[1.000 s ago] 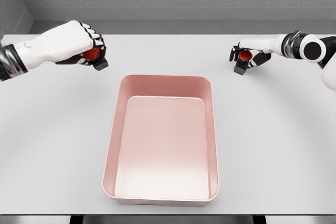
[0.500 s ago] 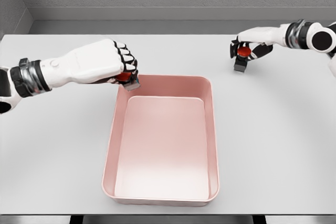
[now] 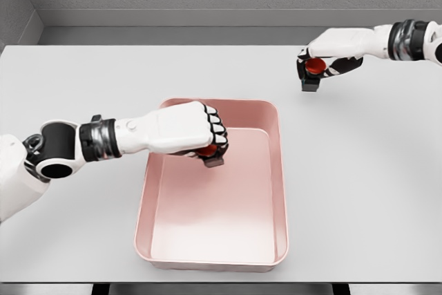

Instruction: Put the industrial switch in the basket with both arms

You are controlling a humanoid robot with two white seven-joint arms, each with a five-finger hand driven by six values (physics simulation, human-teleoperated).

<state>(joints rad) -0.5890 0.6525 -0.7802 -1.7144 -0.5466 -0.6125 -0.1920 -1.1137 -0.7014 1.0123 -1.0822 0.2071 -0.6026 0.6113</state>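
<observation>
Clearly each switch is a small, rigid part: a red round button cap on a dark grey, boxy base. It looks light, since a single curled hand carries it with no sag, and stiff, so it should not deform under the fingers. The cap is smooth and may be slippery; the squared base gives flatter faces, so a pinch across the base sides seems the safer hold. A short drop into the basket should not hurt it, though it could bounce or roll on the hard floor.

The left hand [image 3: 197, 129] is curled tight around one switch [image 3: 209, 155], held over the far middle part of the basket [image 3: 280, 191], inside its rim; only a bit of red cap and the grey base show below the knuckles. Whether the base touches the basket floor cannot be told.

The right hand [image 3: 324, 60] is closed on a second switch [image 3: 313, 72] at the far right of the table [image 3: 359, 170], well apart from the basket, with the red cap up and the base hanging below the fingers.
</observation>
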